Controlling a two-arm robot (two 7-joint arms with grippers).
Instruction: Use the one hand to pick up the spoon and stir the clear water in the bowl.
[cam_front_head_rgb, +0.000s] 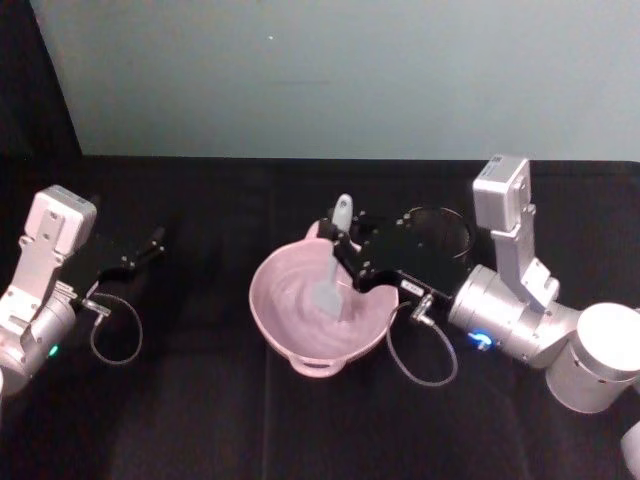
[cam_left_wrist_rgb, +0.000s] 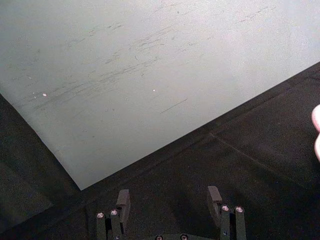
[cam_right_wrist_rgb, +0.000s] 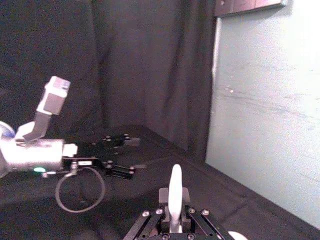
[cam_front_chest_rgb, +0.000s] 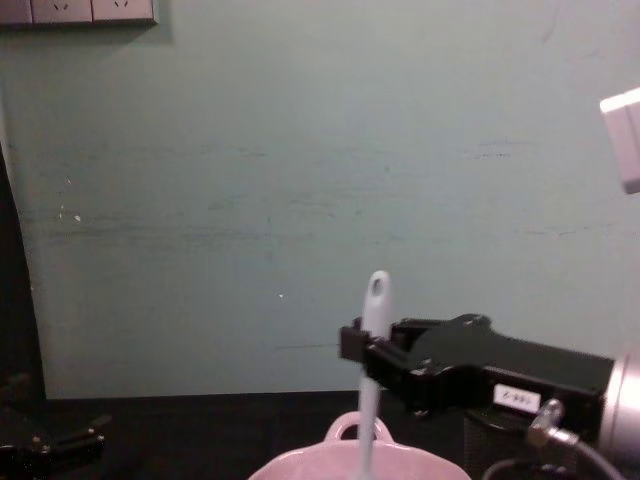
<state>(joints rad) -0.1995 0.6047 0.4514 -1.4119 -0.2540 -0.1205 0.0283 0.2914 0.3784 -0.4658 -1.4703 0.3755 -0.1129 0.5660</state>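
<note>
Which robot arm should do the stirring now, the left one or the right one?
Right. The right tool is shut on the spoon, whose blade is down in the pink bowl. The left tool sits open, far off to the side.

The glossy bowl beneath the right claw is pale pink, the slim plastic spoon white, the claw black with a white label, the tabletop black.

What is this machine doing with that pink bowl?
The right gripper has its fingers shut on the white spoon. It holds the spoon nearly upright, handle up, with the blade down inside the pink bowl, apparently to stir. The left gripper sits idle and open, off to the left over the black table.
</note>
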